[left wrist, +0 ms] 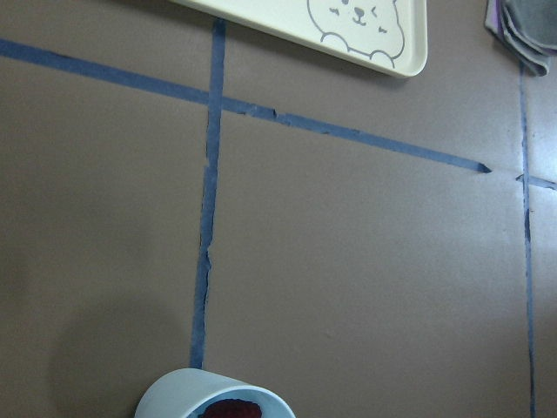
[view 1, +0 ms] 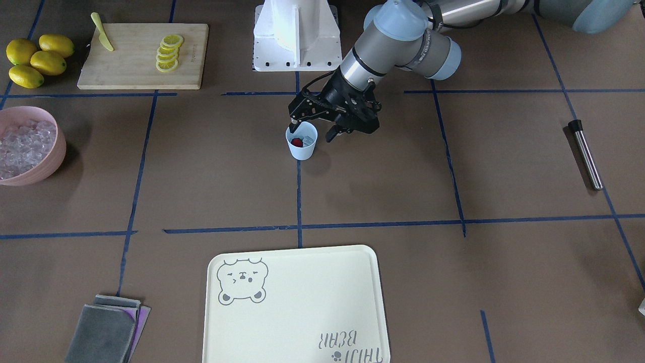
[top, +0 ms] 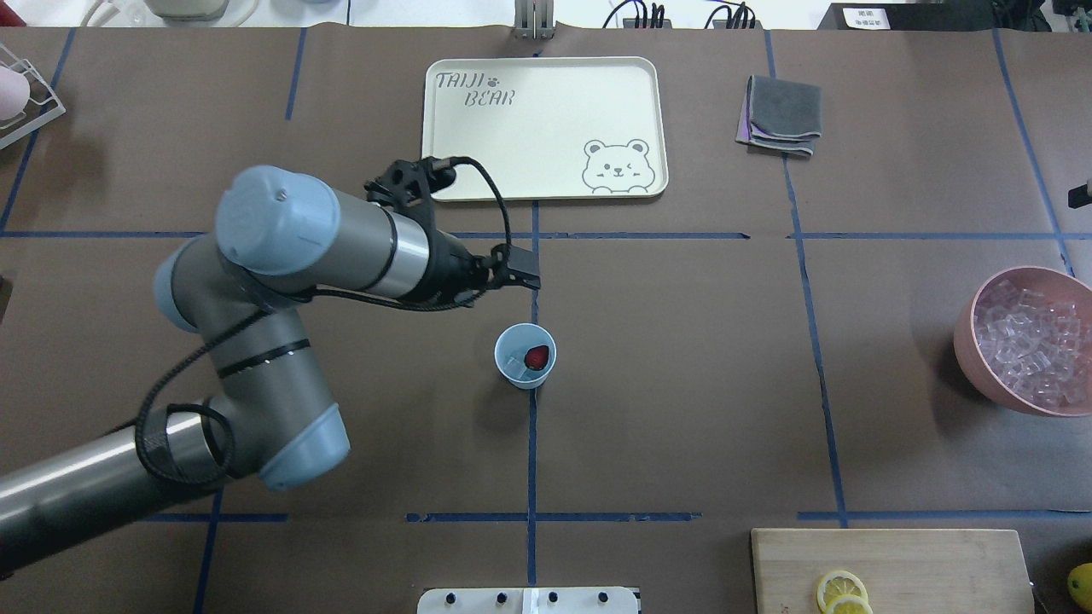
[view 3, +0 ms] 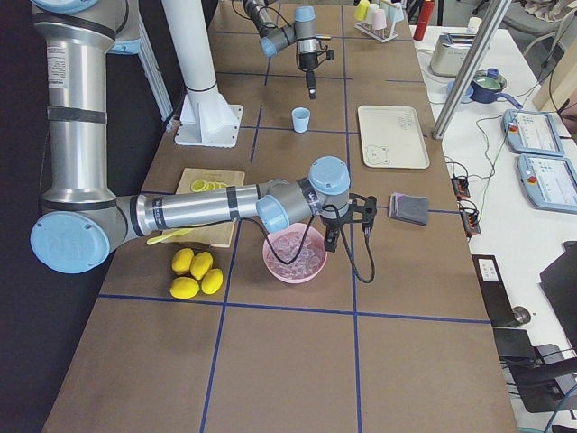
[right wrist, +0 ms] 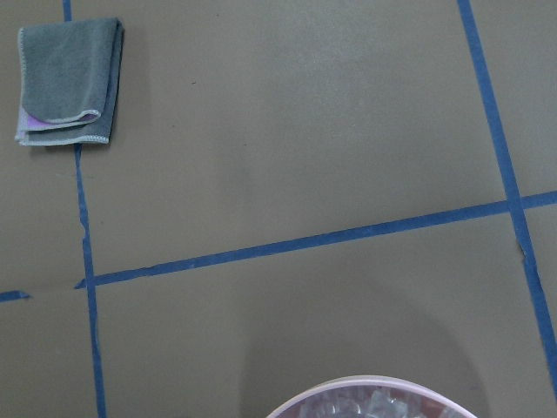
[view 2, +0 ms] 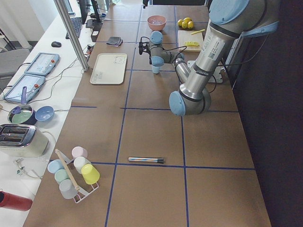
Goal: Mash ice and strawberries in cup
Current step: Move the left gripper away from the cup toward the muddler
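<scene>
Beyond tray, cup holds strawberry and ice; pink bowl holds cubes.

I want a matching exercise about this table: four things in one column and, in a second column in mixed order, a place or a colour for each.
Column A
1. strawberry
2. lemon slices
3. bowl
4. cloth

Column B
a. grey
b. in the cup
c. pink
d. on the board

Pairs: 1-b, 2-d, 3-c, 4-a
</scene>
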{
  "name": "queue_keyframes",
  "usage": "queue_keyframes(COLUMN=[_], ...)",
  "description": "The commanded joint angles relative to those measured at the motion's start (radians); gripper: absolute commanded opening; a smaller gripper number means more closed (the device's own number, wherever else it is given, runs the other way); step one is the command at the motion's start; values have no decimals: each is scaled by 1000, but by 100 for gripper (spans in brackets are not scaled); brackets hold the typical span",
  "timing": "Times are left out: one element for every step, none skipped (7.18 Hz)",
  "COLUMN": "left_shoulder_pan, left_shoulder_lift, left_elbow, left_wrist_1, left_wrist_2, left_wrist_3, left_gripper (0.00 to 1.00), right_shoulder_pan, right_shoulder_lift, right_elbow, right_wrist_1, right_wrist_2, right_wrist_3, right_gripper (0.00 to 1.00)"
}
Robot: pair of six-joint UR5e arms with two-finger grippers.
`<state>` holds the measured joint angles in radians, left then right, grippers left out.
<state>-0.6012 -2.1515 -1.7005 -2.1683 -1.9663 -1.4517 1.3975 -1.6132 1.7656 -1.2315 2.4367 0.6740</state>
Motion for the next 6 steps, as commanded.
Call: queue_keyframes(left_shoulder_pan=[-192,-316,-421,-505,-608,-633], left_shoulder_lift=[114,210,282,371,440,497], left_elbow=[-11,-10,1,4,5,27], left_wrist_1=[1,1,2,1,2,15], left_wrist_2=[-221,-324,-383,-378,-376,-362], left_wrist_3=[179,288,426,506,587,641], left_gripper=[100,100,100,100,100,100], right_shoulder_pan=[0,0,0,0,-2,-2], right_shoulder_lift=[10,12,15,25,39,44], right_elbow=[-12,-12,-17,-46,-64,-64], right_wrist_1=[1,1,1,4,9,9], right_wrist_2=[-1,-1,-10,-18,-21,-25], right_wrist_3=[-1,-1,-1,-1,-1,-1], right_gripper=[100,100,100,100,100,100])
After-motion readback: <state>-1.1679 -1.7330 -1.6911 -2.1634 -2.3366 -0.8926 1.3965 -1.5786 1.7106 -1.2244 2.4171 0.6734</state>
